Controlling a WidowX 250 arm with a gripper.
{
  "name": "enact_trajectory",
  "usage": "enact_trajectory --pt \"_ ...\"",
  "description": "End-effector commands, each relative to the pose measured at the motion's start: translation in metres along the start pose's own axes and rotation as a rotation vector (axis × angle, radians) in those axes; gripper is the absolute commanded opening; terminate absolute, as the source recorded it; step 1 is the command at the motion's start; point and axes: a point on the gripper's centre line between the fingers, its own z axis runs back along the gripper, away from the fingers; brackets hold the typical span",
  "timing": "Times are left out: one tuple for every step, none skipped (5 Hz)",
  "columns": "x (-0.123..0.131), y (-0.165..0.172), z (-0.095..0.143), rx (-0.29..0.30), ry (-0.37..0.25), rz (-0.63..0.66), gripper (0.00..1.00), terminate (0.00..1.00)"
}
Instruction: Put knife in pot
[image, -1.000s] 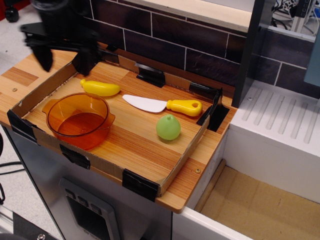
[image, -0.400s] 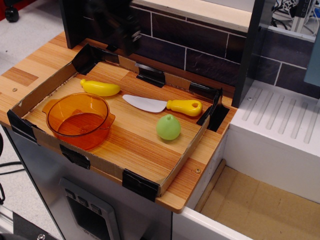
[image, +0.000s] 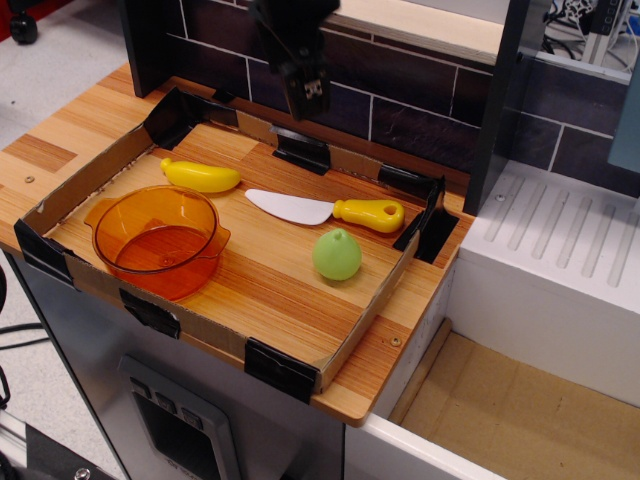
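The wooden surface (image: 350, 395) carries a shallow cardboard tray (image: 215, 340) with black tape at its corners. Nearest the camera, at the tray's front left, the pot (image: 157, 240) sits upright and holds nothing. To its right, well apart from it, a green fruit toy (image: 337, 255) rests on the tray floor. Just behind the fruit lies the knife (image: 328, 209), flat on the floor, its white blade pointing left and its yellow handle toward the right wall. The knife is outside the pot and touches neither the pot nor the fruit. Behind the pot, near the back-left corner, lies a yellow banana toy (image: 200, 176). Farthest back, the claw (image: 305, 95) hangs above the tray's rear wall, in front of the dark brick backsplash (image: 400, 90). It holds nothing; how far it is open cannot be told.
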Motion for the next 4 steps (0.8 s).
enact_trajectory --pt "0.011 -0.017 -0.01 -0.048 0.013 -0.087 1.0 0.0" --pt "0.016 -0.028 -0.019 -0.078 0.027 -0.1 1.0 0.0" --pt "0.024 -0.037 -0.03 -0.093 0.042 -0.093 1.0 0.0" --pt "0.029 -0.045 -0.039 -0.084 0.043 -0.099 1.0 0.0"
